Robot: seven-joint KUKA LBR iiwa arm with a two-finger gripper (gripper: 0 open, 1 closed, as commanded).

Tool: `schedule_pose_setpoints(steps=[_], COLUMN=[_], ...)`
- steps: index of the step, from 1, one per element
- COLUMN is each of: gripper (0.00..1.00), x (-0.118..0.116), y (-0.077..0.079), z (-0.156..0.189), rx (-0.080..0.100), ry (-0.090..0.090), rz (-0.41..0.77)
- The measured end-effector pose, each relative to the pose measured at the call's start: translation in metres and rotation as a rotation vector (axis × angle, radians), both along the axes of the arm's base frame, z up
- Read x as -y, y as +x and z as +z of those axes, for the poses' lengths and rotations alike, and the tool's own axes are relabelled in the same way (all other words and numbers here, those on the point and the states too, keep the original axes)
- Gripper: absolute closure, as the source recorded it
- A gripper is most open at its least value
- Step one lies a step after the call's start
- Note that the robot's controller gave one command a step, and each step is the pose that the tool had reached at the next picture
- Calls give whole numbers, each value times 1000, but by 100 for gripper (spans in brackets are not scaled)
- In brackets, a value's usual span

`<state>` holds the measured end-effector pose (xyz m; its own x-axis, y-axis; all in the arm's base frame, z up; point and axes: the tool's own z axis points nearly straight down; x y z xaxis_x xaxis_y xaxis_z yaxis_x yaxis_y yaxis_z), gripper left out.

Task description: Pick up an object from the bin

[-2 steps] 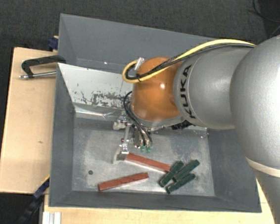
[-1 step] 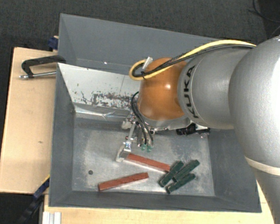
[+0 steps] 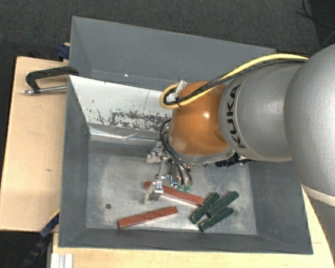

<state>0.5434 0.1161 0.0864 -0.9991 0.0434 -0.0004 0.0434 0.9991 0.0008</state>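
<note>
My gripper (image 3: 159, 187) hangs low over the middle of the bin floor, its metal fingertips at the left end of a reddish-brown flat stick (image 3: 180, 195) that lies under it. Whether the stick sits between the fingers is hidden by the gripper body. A second reddish-brown stick (image 3: 147, 217) lies slanted just in front, nearer the front wall. To the right lie dark green clip-like pieces (image 3: 213, 209), apart from the gripper.
The arm with its orange cover and yellow cable reaches in from the right and hides the back right of the bin. The left part of the floor holds only a small dark spot (image 3: 108, 207).
</note>
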Motion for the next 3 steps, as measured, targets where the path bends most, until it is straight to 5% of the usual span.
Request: schedule_pose_setpoints(steps=[1,2,3], gripper=[100,100,100], x=[51,51,51], y=[-21,-21,-12], z=[-9,-9,125], rx=[2,2,5], ry=[9,9,1], rz=[101,100,170])
